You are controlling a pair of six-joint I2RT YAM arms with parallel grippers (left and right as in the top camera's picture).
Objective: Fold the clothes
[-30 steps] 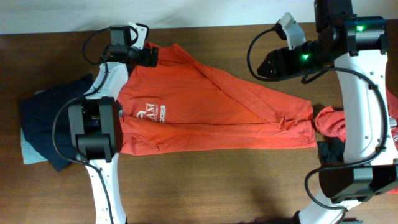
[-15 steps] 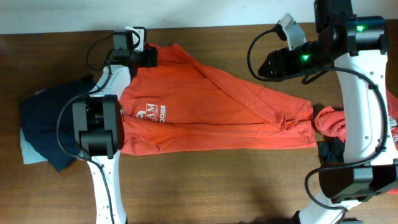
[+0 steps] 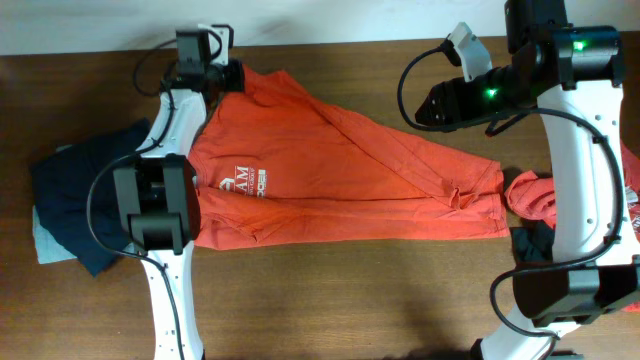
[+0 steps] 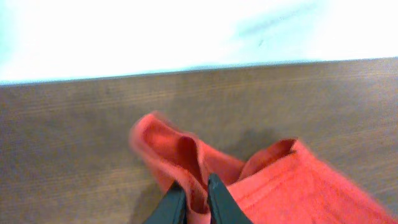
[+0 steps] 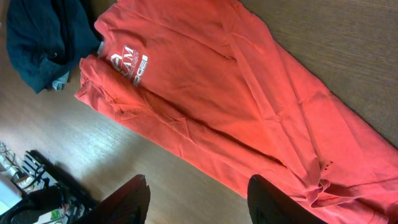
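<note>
An orange-red T-shirt [image 3: 340, 180] with white lettering [image 3: 243, 184] lies spread flat across the table. My left gripper [image 3: 237, 78] is at the shirt's far left corner, next to the table's back edge. In the left wrist view this gripper [image 4: 198, 198] is shut on a raised fold of the orange fabric [image 4: 180, 152], which bunches up between the two dark fingers [image 4: 219, 202]. My right gripper [image 3: 420, 108] hangs above the shirt's far right part. It stands open [image 5: 202, 199] with nothing between its fingers, and the shirt [image 5: 217, 93] lies below it.
A dark navy pile [image 3: 75, 200] lies left of the shirt, over a pale grey-green piece [image 3: 45, 243]. At the right edge are a crumpled orange garment [image 3: 535, 195] and a dark piece [image 3: 535, 240]. The brown table [image 3: 350, 290] ends at a white wall behind.
My left gripper has gone from open to shut on the shirt's far left corner and shifted slightly up. The right arm has not moved.
</note>
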